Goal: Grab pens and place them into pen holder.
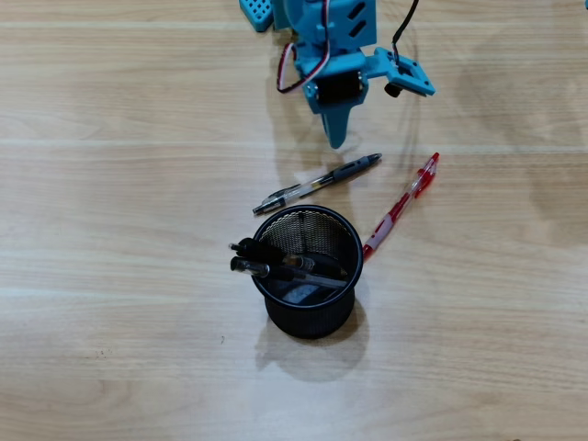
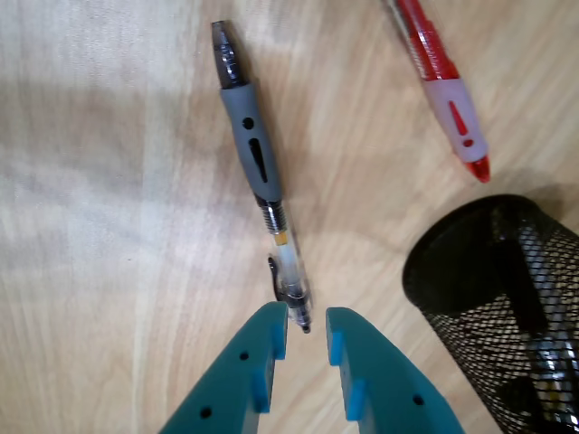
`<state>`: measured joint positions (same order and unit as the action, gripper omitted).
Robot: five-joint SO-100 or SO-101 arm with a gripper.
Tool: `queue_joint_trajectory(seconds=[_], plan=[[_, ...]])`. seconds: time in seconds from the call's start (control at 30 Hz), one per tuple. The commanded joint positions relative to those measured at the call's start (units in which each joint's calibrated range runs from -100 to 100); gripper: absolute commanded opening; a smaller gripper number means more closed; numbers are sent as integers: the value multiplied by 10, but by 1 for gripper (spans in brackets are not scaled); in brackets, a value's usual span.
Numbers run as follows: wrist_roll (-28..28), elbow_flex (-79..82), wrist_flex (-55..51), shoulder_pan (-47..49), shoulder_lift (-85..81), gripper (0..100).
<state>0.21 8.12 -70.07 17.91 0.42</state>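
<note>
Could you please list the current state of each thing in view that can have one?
Gripper: open slightly, empty, near the clear pen's middle.
Grey-sleeved clear pen: lying flat on the table, outside the holder.
Red pen: lying flat on the table, its tip near the holder.
Pen holder: upright, with two dark pens leaning inside.

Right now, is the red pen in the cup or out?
Out: the red pen lies flat on the table beside the cup, its tip near the rim.

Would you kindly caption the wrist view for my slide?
Teal two-finger gripper hovers above grey-sleeved clear pen; red-and-clear pen and black wire-mesh holder nearby.
</note>
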Motion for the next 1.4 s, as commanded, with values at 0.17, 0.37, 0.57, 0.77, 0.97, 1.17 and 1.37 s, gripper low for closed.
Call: queue_joint_trajectory(seconds=[0.17, 0.37, 0.57, 0.77, 0.97, 1.17, 1.37], plan=[[-1, 61, -3, 3, 25, 7], [-4, 63, -2, 5, 52, 14], [-5, 59, 4, 12, 63, 22], [-5, 35, 4, 3, 101, 22], [-6, -33, -4, -11, 179, 22], [-27, -64, -4, -32, 195, 22], [-34, -57, -4, -50, 199, 22]])
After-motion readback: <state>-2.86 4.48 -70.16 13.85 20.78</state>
